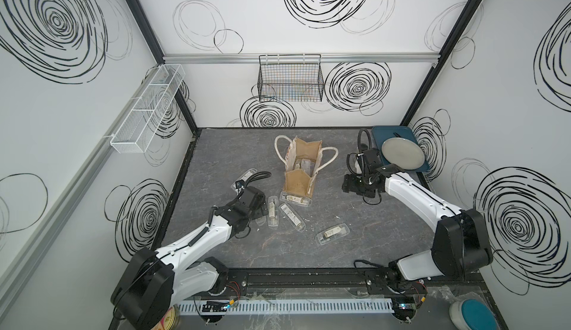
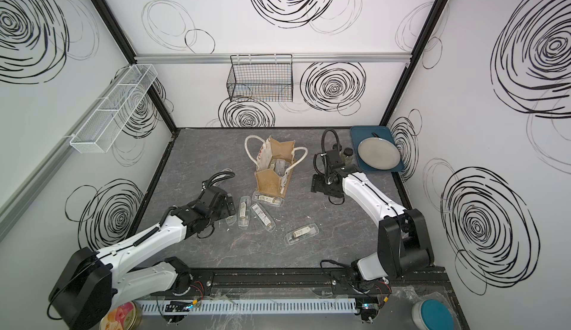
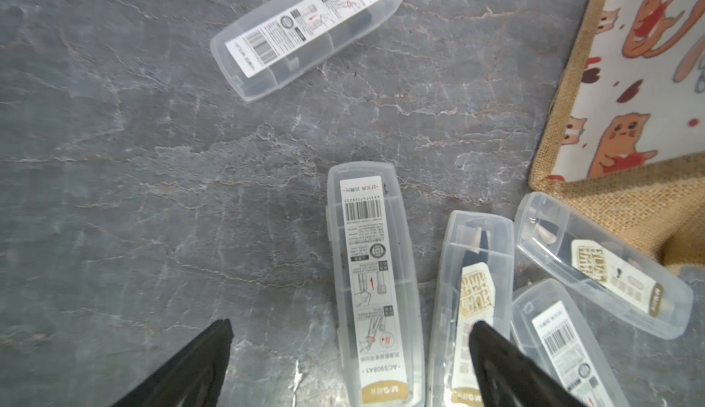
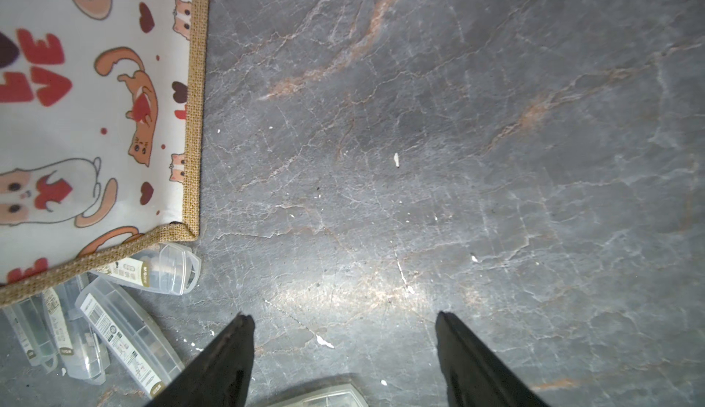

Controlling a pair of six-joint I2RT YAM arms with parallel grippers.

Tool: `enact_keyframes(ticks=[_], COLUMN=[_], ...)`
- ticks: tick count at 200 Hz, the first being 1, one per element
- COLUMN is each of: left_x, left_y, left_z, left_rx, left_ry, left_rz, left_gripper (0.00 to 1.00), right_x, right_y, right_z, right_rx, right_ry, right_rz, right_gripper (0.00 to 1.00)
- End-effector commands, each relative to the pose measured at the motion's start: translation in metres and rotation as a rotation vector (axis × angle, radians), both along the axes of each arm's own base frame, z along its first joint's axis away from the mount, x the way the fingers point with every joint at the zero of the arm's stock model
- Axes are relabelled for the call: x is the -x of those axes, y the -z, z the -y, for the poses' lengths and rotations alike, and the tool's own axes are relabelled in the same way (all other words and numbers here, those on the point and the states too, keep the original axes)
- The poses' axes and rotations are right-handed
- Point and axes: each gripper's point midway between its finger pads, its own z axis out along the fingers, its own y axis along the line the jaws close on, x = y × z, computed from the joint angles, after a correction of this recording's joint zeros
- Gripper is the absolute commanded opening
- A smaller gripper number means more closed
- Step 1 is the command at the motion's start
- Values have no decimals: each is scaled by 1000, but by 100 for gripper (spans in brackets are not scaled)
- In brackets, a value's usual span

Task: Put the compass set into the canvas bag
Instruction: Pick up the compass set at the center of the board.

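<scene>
The left gripper (image 3: 351, 322) is wide open, jaws straddling a clear plastic compass-set case with a barcode label (image 3: 375, 283) flat on the grey marbled table (image 3: 152, 195). No grip; contact unclear. The right gripper (image 4: 343, 316) is partly open and empty over bare table, beside the tan burlap canvas bag with white rope handles (image 1: 296, 183). The bag is upright mid-table with cases inside (image 1: 304, 166); more loose cases nearby (image 1: 332, 234).

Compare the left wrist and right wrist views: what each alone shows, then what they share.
Left wrist only: a lone compass set lying apart, and the left fingers open over another. Right wrist only: red letters on the canvas bag, the right fingers open over bare tabletop. Both: the bag's cat print and the compass set at its corner.
</scene>
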Motion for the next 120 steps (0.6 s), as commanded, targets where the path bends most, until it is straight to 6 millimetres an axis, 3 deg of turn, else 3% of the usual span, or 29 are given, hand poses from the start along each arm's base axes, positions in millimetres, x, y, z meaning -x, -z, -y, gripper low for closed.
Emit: enact_keyframes(ticks=[1, 50, 120], left_x=[-11, -17, -29], left_y=[3, 22, 40], left_z=[8, 7, 14], left_rx=[60, 65, -10], left_ry=[-21, -14, 40], left_rz=[11, -48, -130], left_gripper=[98, 92, 84], right_x=[-1, -1, -11], right_y=[4, 26, 25], right_z=[4, 8, 9], right_rx=[-14, -10, -2], right_ry=[-2, 2, -12], right_rz=[4, -56, -56], right_gripper=[79, 78, 78])
